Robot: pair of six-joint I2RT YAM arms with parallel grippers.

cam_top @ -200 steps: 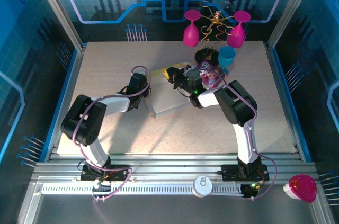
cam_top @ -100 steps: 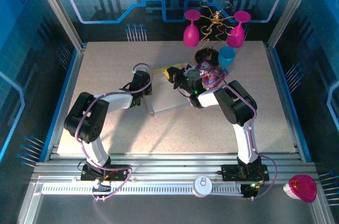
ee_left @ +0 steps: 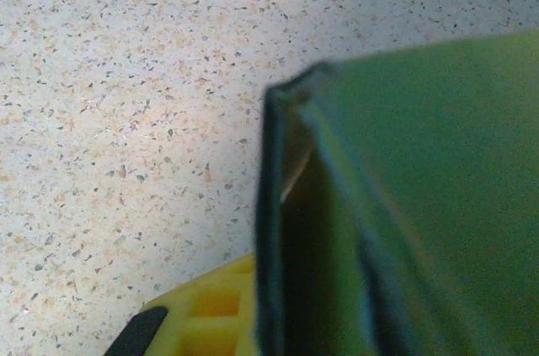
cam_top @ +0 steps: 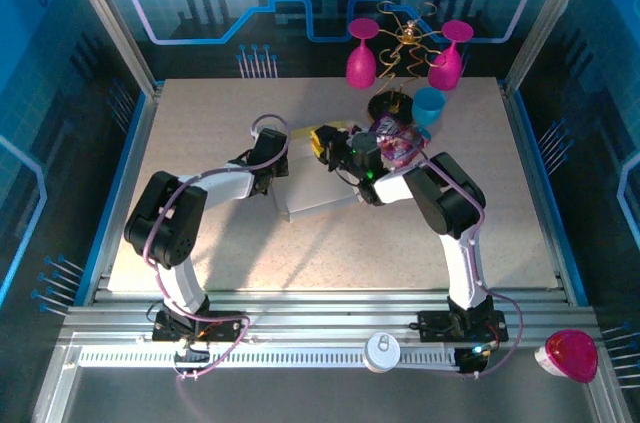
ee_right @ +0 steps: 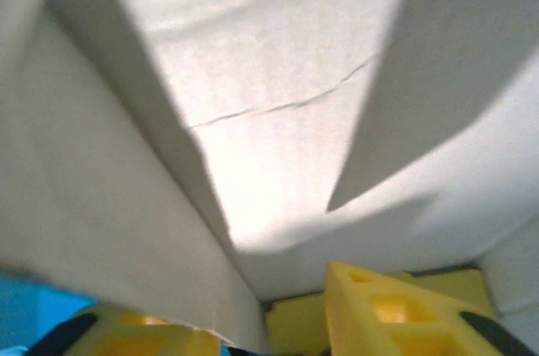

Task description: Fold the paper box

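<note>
The paper box [cam_top: 318,201] lies centrally on the worktop [cam_top: 200,123]. The left hand [cam_top: 274,175] pinches its left wall; the right hand [cam_top: 322,143] is now spread around a pale inner flap

The work surface is a beige speckled table top [cam_top: 200,143] with blue edging along its sides. Translucent blue wall panels [cam_top: 200,3], printed with a grid and circuit lines, enclose it on three sides between aluminium posts [cam_top: 110,18]. Slotted aluminium rails [cam_top: 300,328] run along the near edge.
</note>
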